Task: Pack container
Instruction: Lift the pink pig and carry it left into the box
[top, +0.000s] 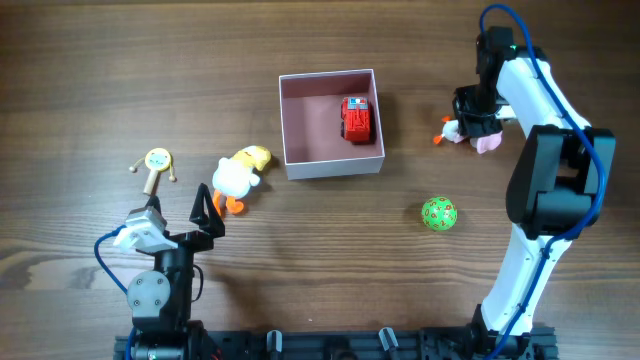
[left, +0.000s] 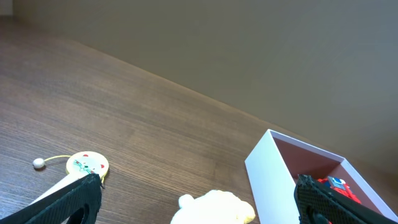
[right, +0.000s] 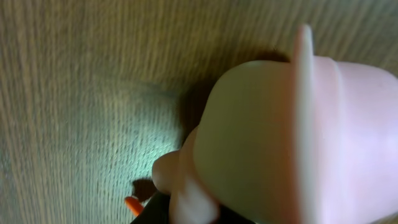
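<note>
My left gripper (top: 178, 212) is raised near the front edge of the table (top: 100, 80). Its two fingers are standing wide apart and are holding nothing. A yellow and white duck (top: 240, 172) is lying just beyond it, and a small drum rattle (top: 157, 161) is lying to the left of the duck.

The container (top: 333, 164) is standing in the middle of the table, open upward, with a red toy car (top: 358, 119) lying in its far right corner.

My right gripper (top: 468, 125) is hanging to the right of the container, over a pink and white toy (right: 280, 143). This toy is filling the blurred wrist view, and the fingers are gripping it. A green ball (top: 438, 214) is lying nearer the front, apart from both.
</note>
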